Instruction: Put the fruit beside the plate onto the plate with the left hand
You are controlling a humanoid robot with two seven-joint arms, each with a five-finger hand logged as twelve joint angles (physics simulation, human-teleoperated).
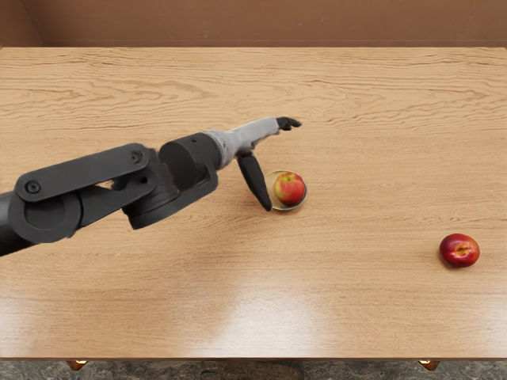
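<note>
Fruit (289, 188) sits on the plate (303, 196), so placement looks done. Left hand (255, 141) hovers just left of the plate, fingers spread, holding nothing. Second fruit (459, 250) lies well right of the plate.

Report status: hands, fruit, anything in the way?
Left hand open, empty, beside the plate; right hand out of view. Fruit on the plate. Second fruit lies apart, far right, not in the way.
</note>
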